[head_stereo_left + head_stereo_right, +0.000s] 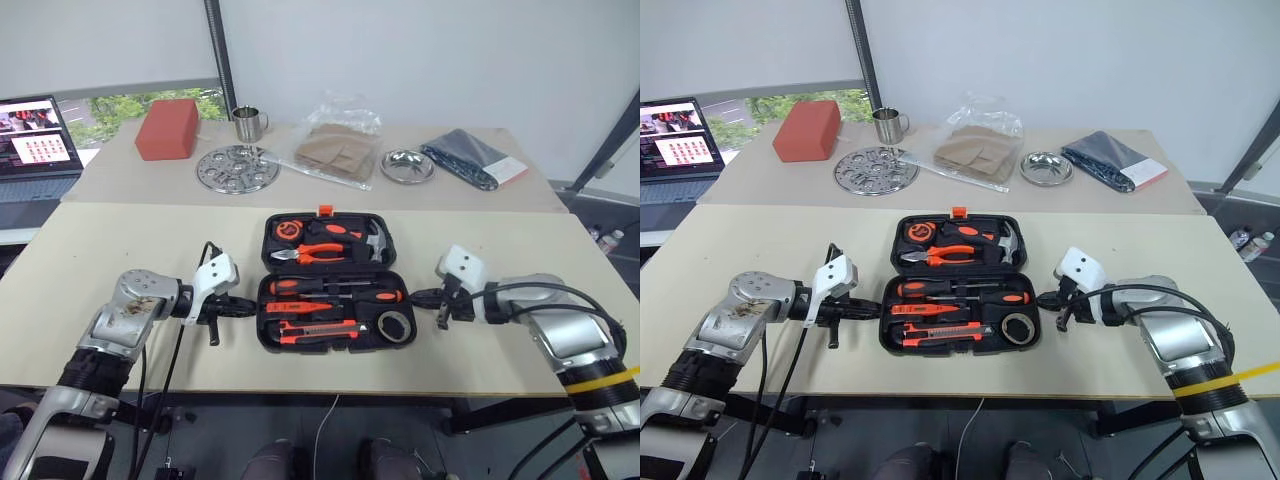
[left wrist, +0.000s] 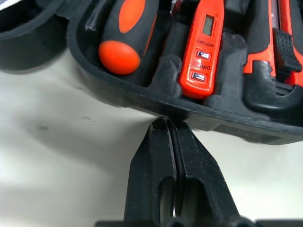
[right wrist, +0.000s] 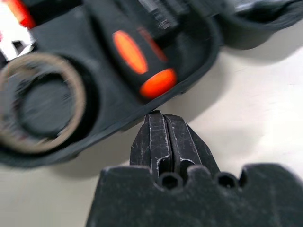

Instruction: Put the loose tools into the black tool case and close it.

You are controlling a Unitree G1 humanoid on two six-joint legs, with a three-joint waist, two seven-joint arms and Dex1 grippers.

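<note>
while open, moulded black case [image 1: 330, 345] cradles rubbery orange-black screwdrivers [image 1: 335, 289].

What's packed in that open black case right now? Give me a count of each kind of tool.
Inside the black tool case:
Screwdrivers: 2
Slim red-orange tester: 1
Utility knife: 1
Tape roll: 1
Pliers: 1
Hammer: 1
Tape measure: 1
Total: 8
</note>
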